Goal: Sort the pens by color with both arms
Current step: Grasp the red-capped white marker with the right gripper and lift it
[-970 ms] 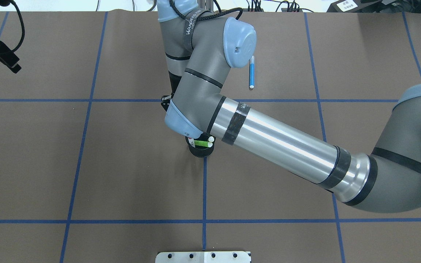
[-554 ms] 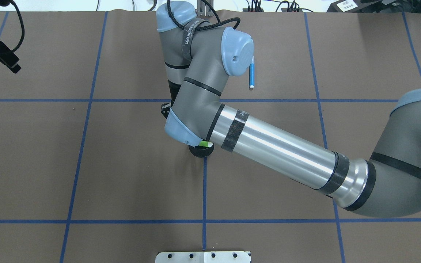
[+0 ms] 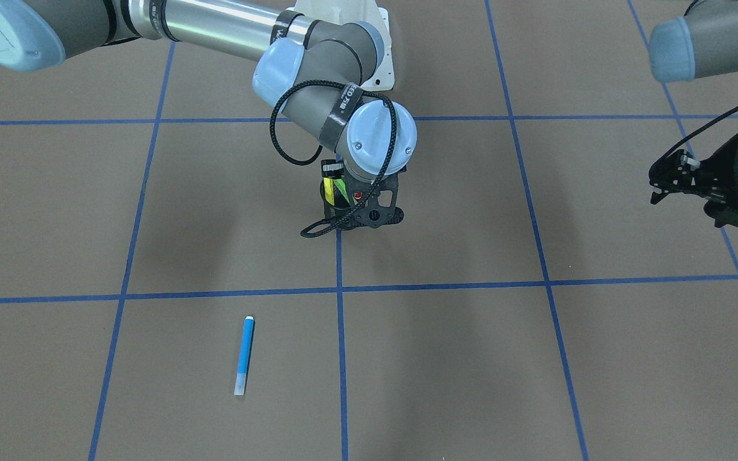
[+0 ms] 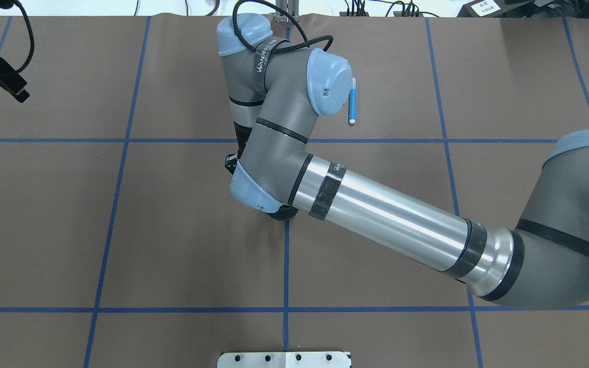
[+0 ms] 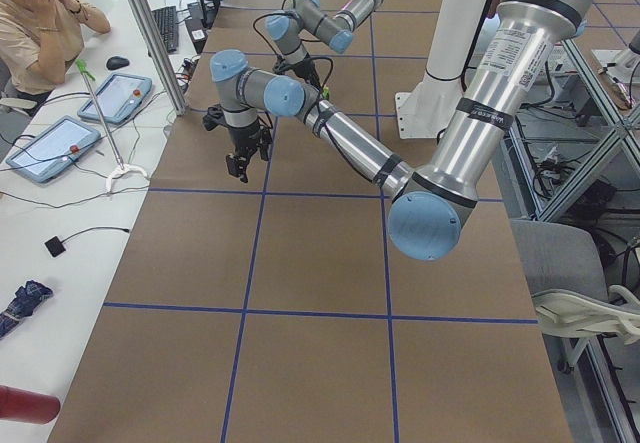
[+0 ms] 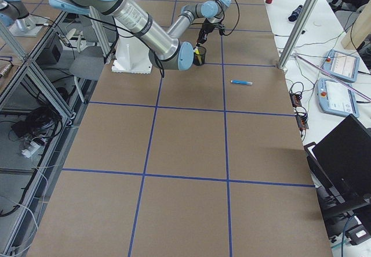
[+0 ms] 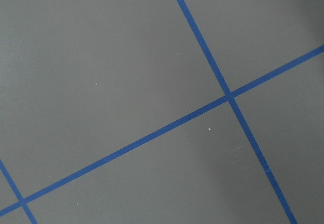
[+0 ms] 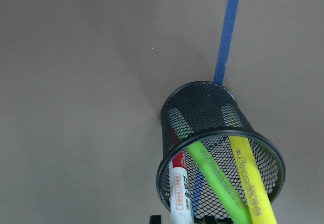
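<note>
A blue pen [image 3: 244, 355] lies alone on the brown mat, also in the overhead view [image 4: 352, 105]. A black mesh cup [image 8: 202, 113] holds the red pen [image 8: 178, 183], green pen [image 8: 215, 181] and yellow pen [image 8: 250, 178], all leaning toward the right wrist camera. My right gripper [image 3: 361, 216] hangs directly over this cup and is closing; its fingertips are hard to make out. In the overhead view my right arm hides all but a sliver of the cup [image 4: 284, 214]. My left gripper [image 3: 660, 186] hovers over bare mat far to the side, looks open and is empty.
Blue tape lines [image 7: 228, 95] divide the mat into squares. The white pedestal base [image 4: 284, 359] sits at the robot's edge of the table. A side table with tablets [image 5: 60, 143] and a seated person [image 5: 40, 23] lies beyond the left end.
My right arm's wrist and elbow have shifted over the cup, so the green and pale pen tips seen in the overhead view are now hidden. The left gripper and the blue pen have not moved.
</note>
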`<state>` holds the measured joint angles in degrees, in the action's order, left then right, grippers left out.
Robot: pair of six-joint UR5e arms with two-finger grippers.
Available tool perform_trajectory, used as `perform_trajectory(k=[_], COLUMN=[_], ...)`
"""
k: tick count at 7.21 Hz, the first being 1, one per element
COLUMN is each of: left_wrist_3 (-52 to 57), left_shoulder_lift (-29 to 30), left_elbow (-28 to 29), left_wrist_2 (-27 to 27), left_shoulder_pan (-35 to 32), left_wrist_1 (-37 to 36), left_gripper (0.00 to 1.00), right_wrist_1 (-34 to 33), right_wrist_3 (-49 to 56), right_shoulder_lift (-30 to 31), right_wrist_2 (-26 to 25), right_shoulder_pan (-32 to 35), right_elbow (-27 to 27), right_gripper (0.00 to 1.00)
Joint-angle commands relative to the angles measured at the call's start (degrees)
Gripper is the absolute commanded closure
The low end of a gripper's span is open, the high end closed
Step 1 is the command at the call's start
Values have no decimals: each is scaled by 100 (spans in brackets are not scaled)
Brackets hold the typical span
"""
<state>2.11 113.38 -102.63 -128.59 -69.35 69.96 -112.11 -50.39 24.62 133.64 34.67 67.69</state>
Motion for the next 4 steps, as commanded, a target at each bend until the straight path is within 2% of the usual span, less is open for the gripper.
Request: perform_trajectory(k=[1, 2, 4], left_wrist_3=[0, 0, 0], left_shoulder_lift=[0, -9, -35], left_elbow=[-11, -11, -2], left_wrist_2=[0, -9, -122], left_shoulder_pan=[-9, 0, 0], left_wrist_1=[0, 0, 0], left_gripper=[1, 1, 1], right_wrist_1=[-4, -4, -187], right_wrist_3=[11, 20, 11], right_shoulder_lift=[-18, -27, -19], right_wrist_2=[5, 5, -4], right_shoulder_pan=[4, 48, 118], right_elbow=[25, 42, 410], right_gripper=[100, 100, 100])
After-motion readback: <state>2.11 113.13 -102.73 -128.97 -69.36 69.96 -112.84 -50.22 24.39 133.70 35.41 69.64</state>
